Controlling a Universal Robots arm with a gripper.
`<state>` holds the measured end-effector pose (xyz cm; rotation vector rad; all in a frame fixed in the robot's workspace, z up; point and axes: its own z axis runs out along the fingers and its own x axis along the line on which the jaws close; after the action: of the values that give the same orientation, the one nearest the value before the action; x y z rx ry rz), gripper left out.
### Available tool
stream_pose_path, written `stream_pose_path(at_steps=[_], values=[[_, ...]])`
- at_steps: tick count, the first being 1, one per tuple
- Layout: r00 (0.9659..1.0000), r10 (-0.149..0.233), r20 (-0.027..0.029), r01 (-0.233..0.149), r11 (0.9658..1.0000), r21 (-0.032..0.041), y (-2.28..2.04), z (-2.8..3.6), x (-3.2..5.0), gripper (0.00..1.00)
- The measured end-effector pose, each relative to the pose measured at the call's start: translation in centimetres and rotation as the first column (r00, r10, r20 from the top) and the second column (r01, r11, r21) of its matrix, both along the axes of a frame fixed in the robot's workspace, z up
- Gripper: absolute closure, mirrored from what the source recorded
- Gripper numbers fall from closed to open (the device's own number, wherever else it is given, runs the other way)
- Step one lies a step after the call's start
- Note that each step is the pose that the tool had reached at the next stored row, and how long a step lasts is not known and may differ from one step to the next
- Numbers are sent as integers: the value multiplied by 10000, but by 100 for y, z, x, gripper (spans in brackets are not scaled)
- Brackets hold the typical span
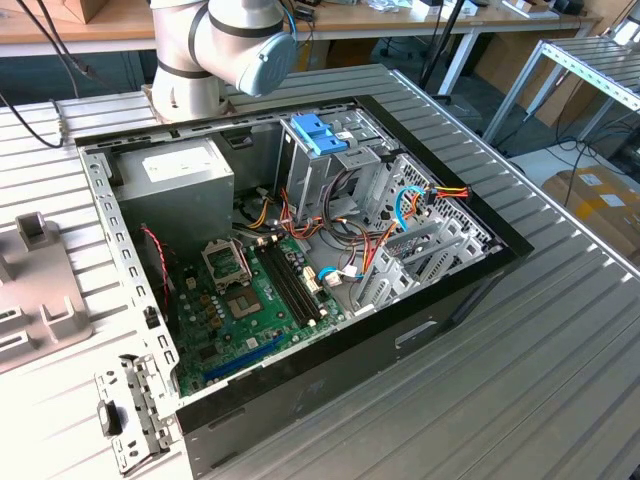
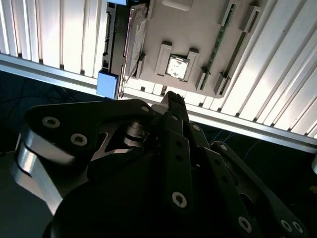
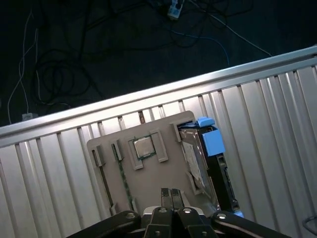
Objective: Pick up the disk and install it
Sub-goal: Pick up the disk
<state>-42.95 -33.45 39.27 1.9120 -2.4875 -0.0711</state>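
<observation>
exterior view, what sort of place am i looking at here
Probably a robotics lab or workshop: a robot arm stands by an opened computer case with its motherboard bare, on a ribbed metal table, with a workbench and a cardboard box beyond.

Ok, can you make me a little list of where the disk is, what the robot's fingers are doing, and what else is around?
disk: lying in the grey tray, along one side, blue end showing
fingers: shut, holding nothing, over the tray, apart from the disk
also in tray: a square chip
computer: open, on the ribbed metal table
job so far: disk not yet picked up
</observation>
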Motion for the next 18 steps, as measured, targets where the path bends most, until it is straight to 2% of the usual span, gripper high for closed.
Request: stream_pose_path(at_steps=[10, 18], values=[[9982, 595, 0, -595, 9982, 0, 0, 0, 0, 89], [9927, 1209, 1, -1209, 9927, 0, 0, 0, 0, 89]])
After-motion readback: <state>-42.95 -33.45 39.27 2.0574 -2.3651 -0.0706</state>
